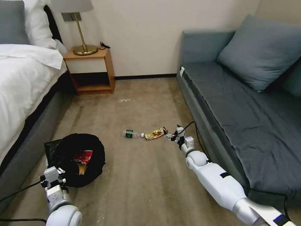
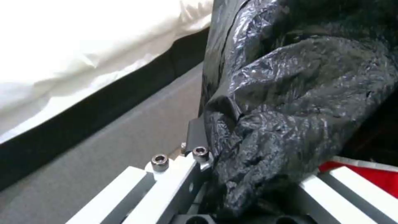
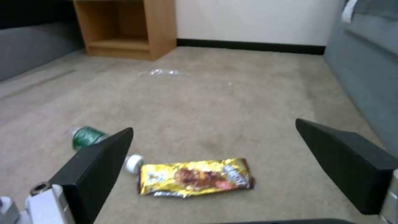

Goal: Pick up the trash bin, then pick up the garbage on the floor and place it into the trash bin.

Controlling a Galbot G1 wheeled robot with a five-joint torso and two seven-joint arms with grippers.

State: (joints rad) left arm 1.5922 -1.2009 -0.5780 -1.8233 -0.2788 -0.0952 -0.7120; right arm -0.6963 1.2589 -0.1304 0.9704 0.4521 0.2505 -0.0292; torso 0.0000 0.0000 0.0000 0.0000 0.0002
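Right gripper (image 1: 170,136) is low over the carpet (image 1: 141,175), fingers spread wide, nothing between them. In the right wrist view the gold wrapper (image 3: 195,178) lies flat on the floor between the two black fingers (image 3: 97,168), just ahead of the tips, not touching either. The bottle (image 3: 89,138) lies on its side at about 10 o'clock from the wrapper, white cap end just beside the wrapper's edge, partly hidden behind one finger. In the head view the wrapper (image 1: 154,134) sits at 9 o'clock from the gripper, the bottle (image 1: 132,134) beyond it on the same line.

Left gripper (image 1: 52,177) is clamped on the trash bin (image 1: 78,160) rim at roughly the bin's 7 o'clock; the left wrist view shows the black bag (image 2: 286,102) pinched between its fingers. A red-and-white wrapper (image 1: 83,156) lies inside the bin.

Room: sofa (image 1: 238,103) edge close at 3 o'clock of the right gripper, bed (image 1: 22,84) frame at 9 o'clock of the bin, nightstand (image 1: 91,70) at 12 o'clock against the wall. Open carpet between bin and bottle.
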